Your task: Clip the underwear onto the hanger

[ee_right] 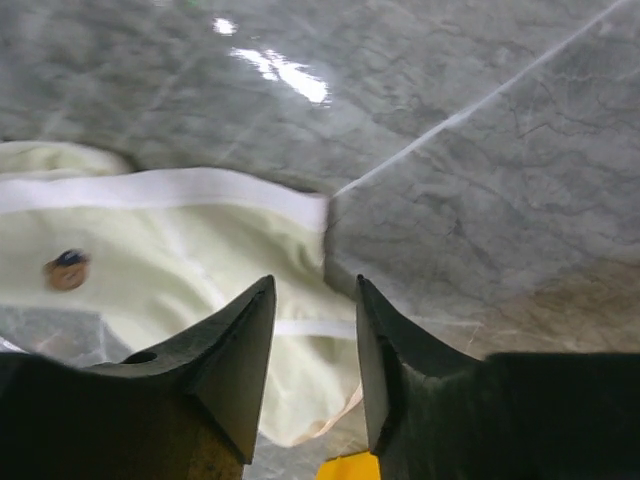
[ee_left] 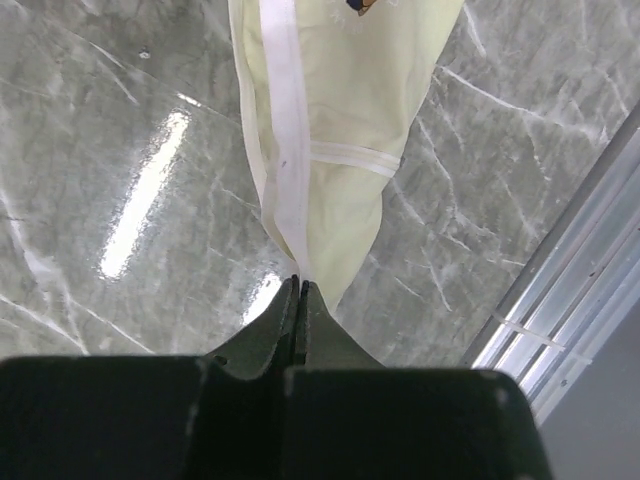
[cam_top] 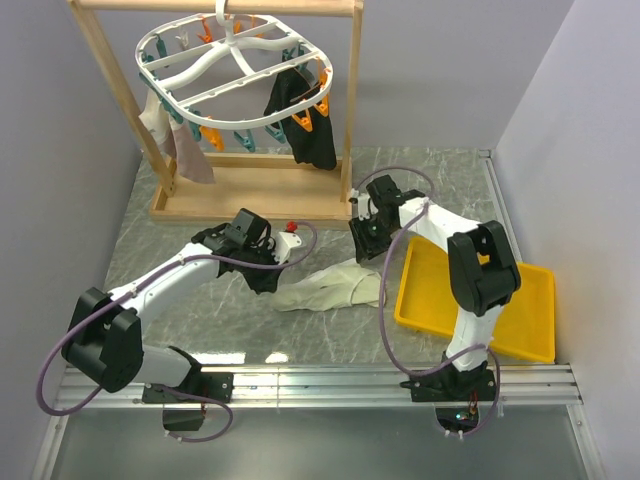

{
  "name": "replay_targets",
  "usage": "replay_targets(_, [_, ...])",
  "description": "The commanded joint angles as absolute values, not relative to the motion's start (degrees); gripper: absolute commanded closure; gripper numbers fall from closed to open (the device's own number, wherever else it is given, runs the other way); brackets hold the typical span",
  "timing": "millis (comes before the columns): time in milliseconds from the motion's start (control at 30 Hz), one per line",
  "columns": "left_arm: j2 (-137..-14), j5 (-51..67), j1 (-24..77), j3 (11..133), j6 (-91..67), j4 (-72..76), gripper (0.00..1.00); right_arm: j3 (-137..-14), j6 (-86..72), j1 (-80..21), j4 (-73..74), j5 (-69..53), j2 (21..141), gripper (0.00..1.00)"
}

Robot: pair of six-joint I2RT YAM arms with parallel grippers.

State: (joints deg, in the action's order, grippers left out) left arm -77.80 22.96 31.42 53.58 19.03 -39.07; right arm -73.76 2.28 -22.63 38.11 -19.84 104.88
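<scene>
Underwear (cam_top: 330, 287) lying on the tabletop (cam_top: 200, 215), pinched at one end.
Left jaws are closed tight on the white-banded tip at its 9 o'clock end; right jaws stand part open over its 3 o'clock corner, holding nothing; the hanger (cam_top: 235, 60) hangs well apart at 12 o'clock.

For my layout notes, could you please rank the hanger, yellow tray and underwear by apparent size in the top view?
Largest: hanger and yellow tray, too alike to rank; the right arm covers part of the tray.
Smallest: underwear.
</scene>
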Motion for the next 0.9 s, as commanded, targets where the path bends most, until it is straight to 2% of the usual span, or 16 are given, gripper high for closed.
replay_targets(0, [-78.2, 22.1, 31.7, 54.4, 20.9, -38.5, 0.99, -75.9, 0.1, -23.1, 36.3, -15.8, 107.2, 0.55])
replay_targets(667, [-79.2, 22.9, 31.8, 54.0, 19.6, -36.8, 1.0, -78.1, -1.8, -28.3, 33.8, -9.3, 113.0, 0.59])
replay_targets(767, [-79.2, 22.7, 31.8, 54.0, 19.5, -36.8, 0.99, -77.3, -1.2, -29.3, 34.2, -8.8, 113.0, 0.69])
replay_targets(867, [-79.5, 22.6, 31.8, 54.3, 19.2, -36.9, 0.99, -76.6, -0.7, -29.4, 34.3, -9.6, 112.6, 1.0])
